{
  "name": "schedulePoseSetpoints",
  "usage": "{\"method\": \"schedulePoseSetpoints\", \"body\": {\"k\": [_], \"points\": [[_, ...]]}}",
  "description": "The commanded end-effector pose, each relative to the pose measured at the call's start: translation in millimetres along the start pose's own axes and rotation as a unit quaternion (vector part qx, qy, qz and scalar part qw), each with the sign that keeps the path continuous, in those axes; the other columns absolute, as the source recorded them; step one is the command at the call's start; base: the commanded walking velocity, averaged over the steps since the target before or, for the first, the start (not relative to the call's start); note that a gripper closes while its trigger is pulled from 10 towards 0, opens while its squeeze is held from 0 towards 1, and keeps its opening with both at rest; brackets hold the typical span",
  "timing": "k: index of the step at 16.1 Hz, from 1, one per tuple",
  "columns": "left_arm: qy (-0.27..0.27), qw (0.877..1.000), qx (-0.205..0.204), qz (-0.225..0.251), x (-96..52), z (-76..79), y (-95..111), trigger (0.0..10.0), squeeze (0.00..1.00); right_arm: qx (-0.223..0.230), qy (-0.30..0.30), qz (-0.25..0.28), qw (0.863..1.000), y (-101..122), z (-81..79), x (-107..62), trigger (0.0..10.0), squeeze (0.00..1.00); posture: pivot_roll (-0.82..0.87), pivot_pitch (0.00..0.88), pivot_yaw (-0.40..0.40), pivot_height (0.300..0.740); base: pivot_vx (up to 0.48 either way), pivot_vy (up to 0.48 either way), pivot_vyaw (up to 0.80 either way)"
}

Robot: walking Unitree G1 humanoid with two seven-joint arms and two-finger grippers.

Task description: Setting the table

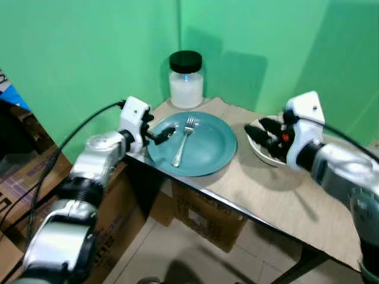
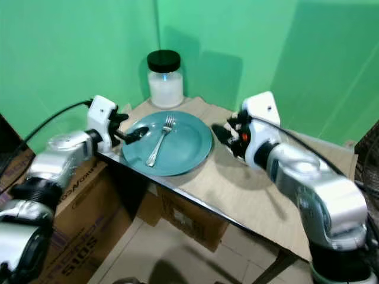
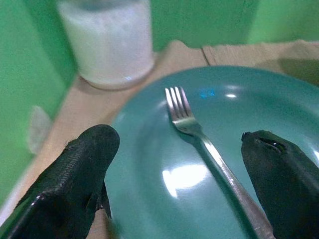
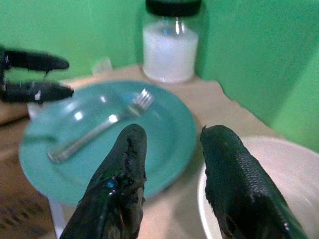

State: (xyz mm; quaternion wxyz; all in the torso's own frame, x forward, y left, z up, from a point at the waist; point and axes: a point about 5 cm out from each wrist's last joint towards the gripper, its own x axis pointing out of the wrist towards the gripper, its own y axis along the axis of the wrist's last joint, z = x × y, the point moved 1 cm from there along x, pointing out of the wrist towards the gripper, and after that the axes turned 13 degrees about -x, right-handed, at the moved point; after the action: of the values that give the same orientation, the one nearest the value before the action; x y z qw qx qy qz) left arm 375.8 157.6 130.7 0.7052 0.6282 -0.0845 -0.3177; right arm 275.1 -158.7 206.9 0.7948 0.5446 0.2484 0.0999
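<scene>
A teal plate [image 1: 210,151] lies near the table's left front corner with a silver fork [image 1: 183,142] on it, tines pointing to the back. My left gripper [image 1: 162,134] is open at the plate's left rim, its fingers [image 3: 84,164] spread on either side of the fork's line without touching it. A white bowl [image 4: 279,174] sits to the right of the plate. My right gripper [image 1: 262,134] hovers open at the bowl's near-left rim, with one finger [image 4: 234,169] over the rim and nothing held.
A glass jar [image 1: 186,80] with a black lid and white contents stands at the back by the green wall. The brown-covered table [image 1: 278,195] has its front edge close. Cardboard boxes [image 1: 23,183] stand on the floor to the left and under the table.
</scene>
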Motion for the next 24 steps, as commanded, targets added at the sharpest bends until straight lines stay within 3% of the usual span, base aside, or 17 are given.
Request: {"method": "schedulePoseSetpoints", "body": {"k": [1, 3, 5, 6, 8, 9, 10, 11, 12, 16, 19, 24], "points": [[-0.011, 1.000, 0.006, -0.007, 4.7, 2.2, -0.9, 10.0, 0.00, -0.017, -0.007, 0.008, 1.000, 4.8, -2.1, -3.0, 10.0, 0.00, -0.13, 0.000, 0.071, 0.740, 0.000, 0.000, 0.00], [-0.028, 0.999, 0.010, -0.017, 11.8, 7.1, -3.5, 10.0, 0.00, -0.024, -0.009, -0.003, 1.000, 2.9, -5.5, -6.7, 10.0, 0.00, -0.15, 0.008, 0.068, 0.740, 0.000, 0.000, 0.00], [-0.070, 0.996, 0.006, -0.045, 22.6, 21.9, -9.6, 10.0, 0.00, -0.033, 0.000, -0.021, 0.999, -1.8, -12.2, -10.8, 10.0, 0.00, -0.16, 0.025, 0.074, 0.740, 0.000, 0.000, 0.00], [-0.069, 0.996, 0.015, -0.059, 24.4, 23.4, -12.7, 10.0, 0.00, -0.035, 0.001, -0.025, 0.999, -3.0, -13.0, -11.4, 10.0, 0.00, -0.17, 0.027, 0.077, 0.740, 0.000, 0.000, 0.00], [-0.011, 0.993, 0.048, -0.111, 26.7, 16.9, -23.3, 10.0, 0.00, -0.041, 0.007, -0.039, 0.998, -6.7, -15.2, -14.4, 10.0, 0.00, -0.17, 0.026, 0.088, 0.740, 0.000, 0.000, 0.00], [0.018, 0.991, 0.056, -0.121, 26.5, 12.4, -24.0, 4.4, 0.00, -0.043, 0.012, -0.047, 0.998, -8.5, -16.2, -16.0, 10.0, 0.00, -0.17, 0.025, 0.089, 0.740, 0.000, 0.000, 0.00], [0.025, 0.991, 0.049, -0.120, 27.1, 11.6, -22.6, 4.4, 0.00, -0.045, 0.016, -0.054, 0.997, -10.3, -17.0, -17.5, 10.0, 0.00, -0.16, 0.021, 0.089, 0.740, 0.000, 0.000, 0.00], [0.026, 0.990, 0.049, -0.128, 27.3, 11.3, -21.9, 0.5, 0.00, -0.050, 0.024, -0.065, 0.996, -12.9, -17.4, -17.7, 10.0, 0.00, -0.16, 0.015, 0.086, 0.740, 0.000, 0.000, 0.00], [0.026, 0.989, 0.055, -0.132, 27.4, 11.1, -21.9, 0.0, 0.00, -0.053, 0.030, -0.073, 0.996, -14.5, -17.9, -17.6, 10.0, 0.00, -0.16, 0.012, 0.086, 0.740, 0.000, 0.000, 0.00], [0.036, 0.989, 0.050, -0.137, 28.9, 10.6, -17.5, 0.0, 0.00, -0.048, 0.073, -0.097, 0.991, -18.3, -19.4, -14.2, 10.0, 0.00, -0.15, 0.000, 0.075, 0.740, 0.000, 0.000, 0.00], [0.042, 0.989, 0.040, -0.138, 27.9, 8.3, -14.7, 0.0, 0.00, -0.019, 0.103, -0.083, 0.991, -16.1, -23.7, -9.2, 10.0, 0.00, -0.14, 0.000, 0.072, 0.740, 0.000, 0.000, 0.00], [0.039, 0.986, 0.030, -0.159, 24.4, 4.9, -17.3, 0.0, 0.00, 0.006, 0.131, -0.109, 0.985, -25.8, -32.1, 1.0, 10.0, 0.00, -0.13, 0.000, 0.058, 0.740, 0.000, 0.000, 0.00]]}}
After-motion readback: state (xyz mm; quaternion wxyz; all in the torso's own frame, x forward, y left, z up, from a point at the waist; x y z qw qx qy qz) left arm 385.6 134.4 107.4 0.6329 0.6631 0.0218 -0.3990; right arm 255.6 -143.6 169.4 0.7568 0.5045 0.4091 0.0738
